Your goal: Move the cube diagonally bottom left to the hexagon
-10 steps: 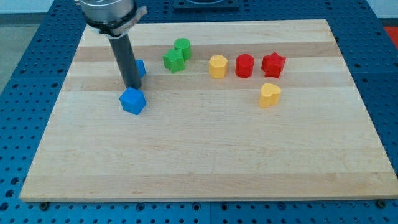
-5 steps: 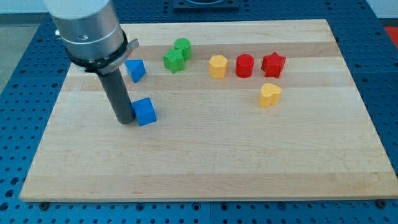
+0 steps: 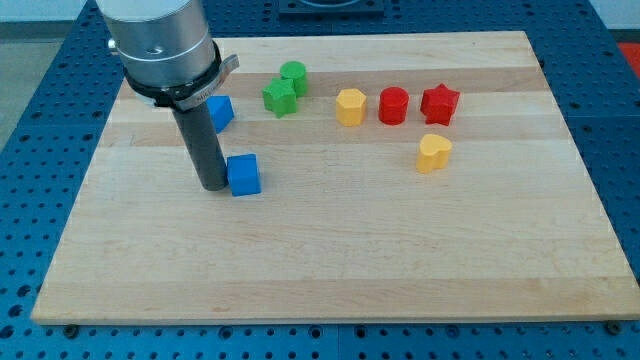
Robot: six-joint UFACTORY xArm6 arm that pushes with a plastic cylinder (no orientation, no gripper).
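A blue cube (image 3: 244, 175) lies on the wooden board left of centre. My tip (image 3: 212, 187) is right against the cube's left side. The yellow hexagon (image 3: 350, 106) sits up and to the right of the cube, in the row of blocks near the view's top. A second blue block (image 3: 220, 112), partly hidden behind the rod, lies above the cube.
A green star (image 3: 279, 97) and a green cylinder (image 3: 294, 76) touch each other left of the hexagon. A red cylinder (image 3: 394, 105) and a red star (image 3: 439, 103) lie to its right. A yellow heart (image 3: 433, 153) lies below them. The board's edge (image 3: 330, 320) runs along the bottom.
My tip went from above the cube down around to its left side, then moved right. The cube slid down and to the right.
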